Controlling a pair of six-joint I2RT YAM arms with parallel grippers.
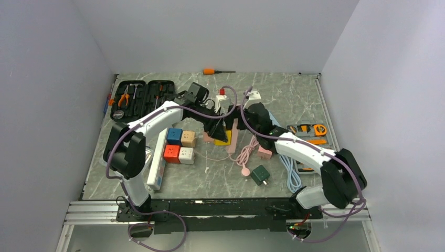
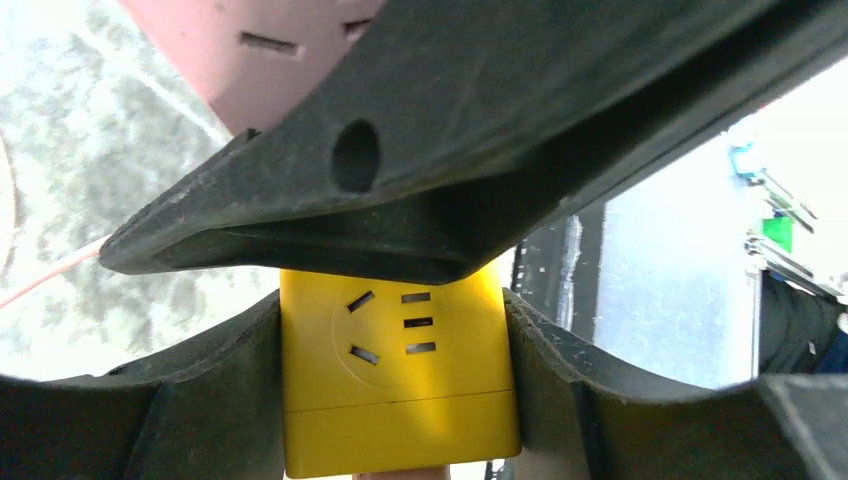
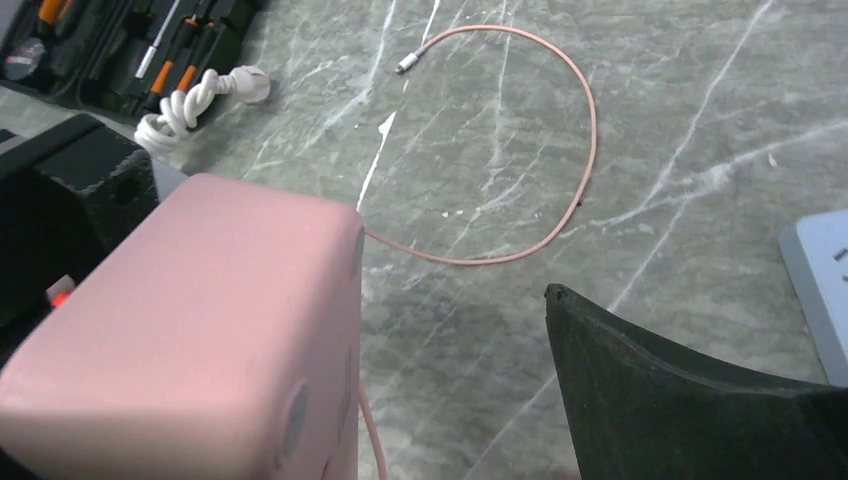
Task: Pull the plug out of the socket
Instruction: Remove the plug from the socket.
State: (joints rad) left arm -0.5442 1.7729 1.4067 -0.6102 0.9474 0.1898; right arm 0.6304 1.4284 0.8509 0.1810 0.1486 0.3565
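My left gripper (image 2: pixel 395 375) is shut on a yellow cube socket (image 2: pixel 400 400), one finger on each side; the slots of the face that shows are empty. A black gripper part (image 2: pixel 420 160) crosses just above the socket. In the right wrist view the end of a pink power strip fills the left side, with a thin pink cable (image 3: pixel 585 150) on the table behind it. My right gripper (image 3: pixel 400 380) is open: its right finger (image 3: pixel 660 400) stands well apart from the strip, and the other finger is hidden behind it. From above, both grippers (image 1: pixel 220 128) (image 1: pixel 246 113) meet over the socket (image 1: pixel 223 138).
A pink power strip (image 1: pixel 234 137) lies beside the yellow socket. Coloured cube sockets (image 1: pixel 181 146) and a white strip (image 1: pixel 156 170) sit to the left, a black tool case (image 1: pixel 141 97) at back left. A green adapter (image 1: pixel 260 174) and blue cable (image 1: pixel 291 173) lie near right.
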